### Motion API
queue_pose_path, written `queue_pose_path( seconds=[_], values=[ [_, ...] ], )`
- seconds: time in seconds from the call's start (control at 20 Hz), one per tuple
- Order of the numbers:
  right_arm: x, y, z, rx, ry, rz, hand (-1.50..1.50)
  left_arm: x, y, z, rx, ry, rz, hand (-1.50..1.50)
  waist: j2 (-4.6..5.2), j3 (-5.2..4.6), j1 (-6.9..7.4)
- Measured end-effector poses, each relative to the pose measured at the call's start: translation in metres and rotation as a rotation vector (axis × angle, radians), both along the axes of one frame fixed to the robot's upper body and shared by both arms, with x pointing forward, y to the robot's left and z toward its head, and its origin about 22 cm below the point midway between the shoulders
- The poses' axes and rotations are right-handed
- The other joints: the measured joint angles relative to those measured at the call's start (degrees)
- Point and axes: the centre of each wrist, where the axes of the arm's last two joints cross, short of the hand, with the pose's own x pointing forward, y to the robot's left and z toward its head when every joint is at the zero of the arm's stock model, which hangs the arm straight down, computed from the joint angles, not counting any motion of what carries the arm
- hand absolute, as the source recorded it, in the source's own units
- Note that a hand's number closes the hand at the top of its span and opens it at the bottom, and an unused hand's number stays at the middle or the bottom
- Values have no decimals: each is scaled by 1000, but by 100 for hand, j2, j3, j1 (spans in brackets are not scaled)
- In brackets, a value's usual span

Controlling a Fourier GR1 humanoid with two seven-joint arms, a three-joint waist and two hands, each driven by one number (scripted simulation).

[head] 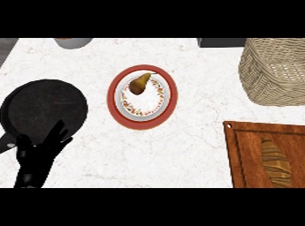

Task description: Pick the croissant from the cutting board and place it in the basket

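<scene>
On the white marble counter [200, 128] the croissant [276, 161] lies lengthwise on the wooden cutting board [242, 154], below the wicker basket [282, 73]; light and flaky, it probably wants a gentle hold across its thick middle, while the left hand [37, 159] rests open at lower left.

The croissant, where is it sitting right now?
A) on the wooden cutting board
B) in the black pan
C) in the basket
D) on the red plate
A: the croissant lies on the wooden cutting board at the lower right, while the basket sits apart from it, farther back on the counter.
</scene>
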Motion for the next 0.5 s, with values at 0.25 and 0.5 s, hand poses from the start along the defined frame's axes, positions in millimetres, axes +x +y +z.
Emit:
queue_pose_path(
  seconds=[0.25,0.5],
  values=[
    [0,5,-31,32,6,-3,-150,0,-3,-3,1,-9,-21,0,12,6,73],
    [-5,10,-65,42,4,-6,-150,2,1,-2,5,-3,-18,0,7,12,73]
  ],
)
